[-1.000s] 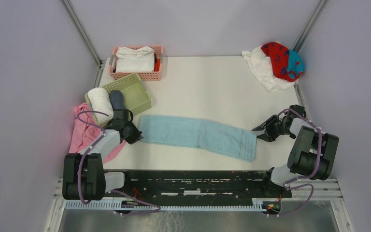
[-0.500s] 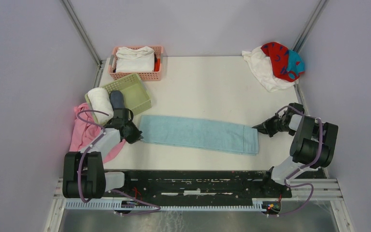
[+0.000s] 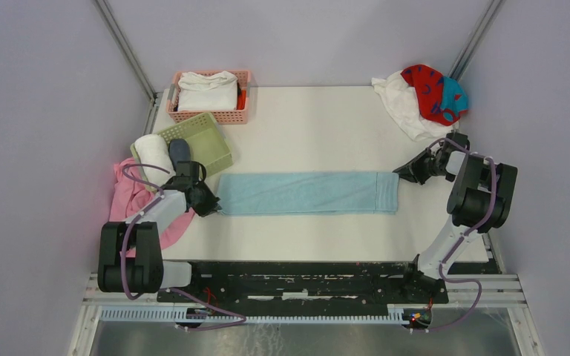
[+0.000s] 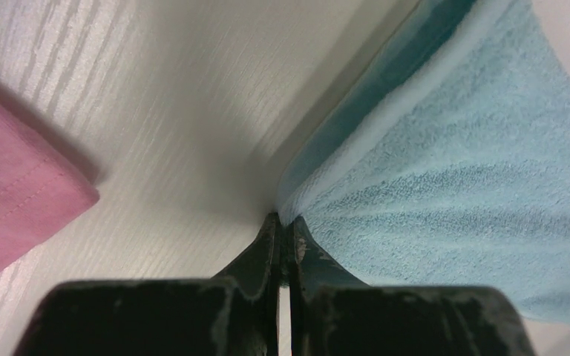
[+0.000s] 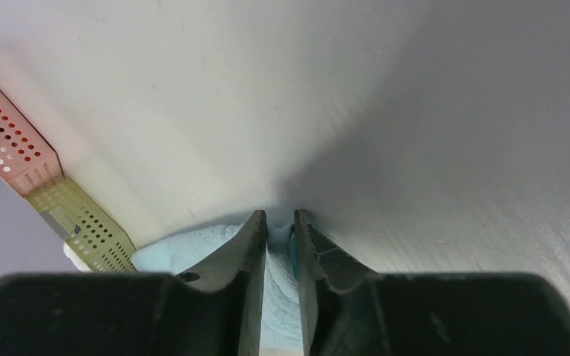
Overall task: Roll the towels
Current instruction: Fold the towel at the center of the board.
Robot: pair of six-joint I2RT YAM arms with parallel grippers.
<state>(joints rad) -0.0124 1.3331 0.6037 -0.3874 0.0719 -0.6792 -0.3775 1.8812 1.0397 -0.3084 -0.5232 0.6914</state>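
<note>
Light blue towel (image 3: 308, 193) lies flat across the table (image 3: 319, 126), left gripper (image 3: 208, 205) clenched on its left end, right gripper (image 3: 401, 176) pinching its right edge, so you pull evenly, square edges, then roll tight.

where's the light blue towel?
Light blue terry towel lies flat, centre of top view, left fingers pinching its end by the pink cloth, right fingers its other.

The left arm (image 3: 128, 259) and right arm (image 3: 482, 202) are made of black joints and pale grey links. Purple cables (image 3: 123, 256) are looped along them. Black fingers (image 4: 257, 256) are scuffed.
</note>
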